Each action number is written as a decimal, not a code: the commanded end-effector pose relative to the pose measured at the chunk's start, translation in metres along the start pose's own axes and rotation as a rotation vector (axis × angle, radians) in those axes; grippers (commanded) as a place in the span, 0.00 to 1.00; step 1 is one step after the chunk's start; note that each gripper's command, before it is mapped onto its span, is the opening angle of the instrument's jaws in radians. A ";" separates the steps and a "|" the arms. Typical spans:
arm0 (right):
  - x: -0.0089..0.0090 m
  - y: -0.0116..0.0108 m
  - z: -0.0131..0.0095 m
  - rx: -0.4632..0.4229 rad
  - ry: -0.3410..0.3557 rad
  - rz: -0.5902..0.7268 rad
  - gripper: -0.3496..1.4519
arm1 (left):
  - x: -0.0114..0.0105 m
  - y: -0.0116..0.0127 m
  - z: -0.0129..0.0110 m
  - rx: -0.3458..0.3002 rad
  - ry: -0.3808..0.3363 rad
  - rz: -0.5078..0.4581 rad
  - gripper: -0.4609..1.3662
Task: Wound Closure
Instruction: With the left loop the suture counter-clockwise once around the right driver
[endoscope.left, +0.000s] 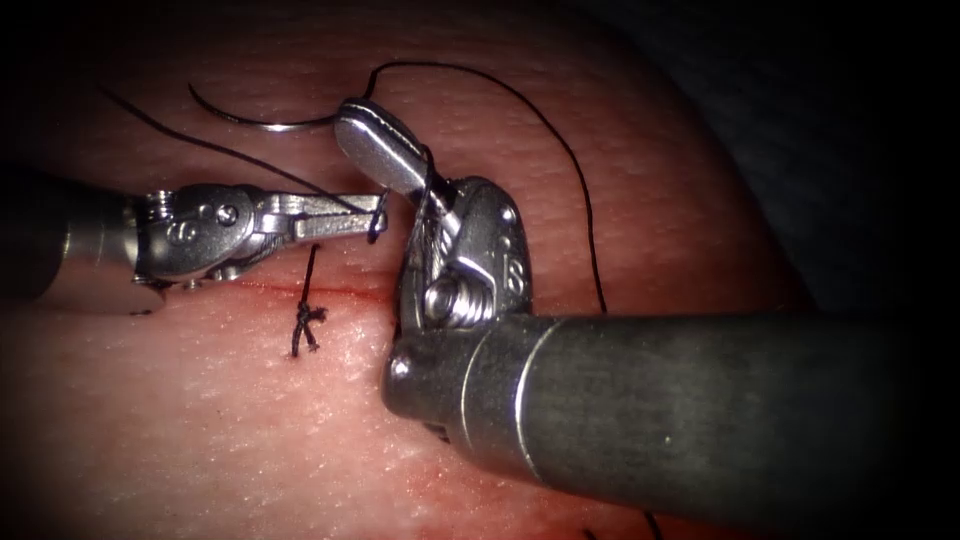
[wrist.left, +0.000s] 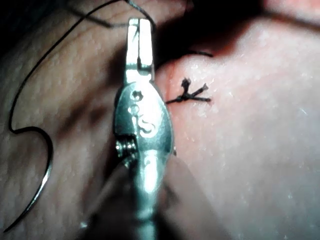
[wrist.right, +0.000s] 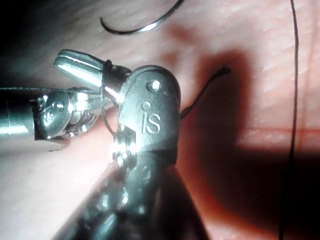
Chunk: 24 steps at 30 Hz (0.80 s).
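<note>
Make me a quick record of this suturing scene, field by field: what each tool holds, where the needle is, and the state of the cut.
Left pincer: shut on the thread
Right pincer: shut, thread wrapped around it, holds nothing visible
Needle: lying free on the tissue above the cut, not in the tissue
Cut: thin red line, one knot with short ends across it

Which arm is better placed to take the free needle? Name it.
Right, probably: the right tool ends beside the needle, which lies free on the tissue; the left tool is shut on the thread.
</note>
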<state>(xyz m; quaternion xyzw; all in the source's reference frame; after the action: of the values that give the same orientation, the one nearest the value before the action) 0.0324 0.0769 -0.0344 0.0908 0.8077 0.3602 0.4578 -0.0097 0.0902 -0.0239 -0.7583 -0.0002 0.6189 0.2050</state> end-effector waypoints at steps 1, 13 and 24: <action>-0.0001 0.0006 -0.0020 -0.063 -0.165 -0.113 0.00 | 0.0001 0.0002 0.0000 0.002 -0.003 0.007 0.06; 0.0025 0.0000 -0.0028 -0.248 -0.199 -0.202 0.00 | 0.0014 0.0043 -0.0002 0.032 -0.024 0.090 0.06; 0.0029 -0.0003 -0.0027 -0.264 -0.220 -0.136 0.00 | 0.0017 0.0062 -0.0005 0.038 -0.049 0.124 0.06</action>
<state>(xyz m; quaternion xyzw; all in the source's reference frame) 0.0288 0.0766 -0.0356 0.0154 0.7030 0.4191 0.5744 -0.0104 0.0849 -0.0274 -0.7379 0.0531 0.6481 0.1807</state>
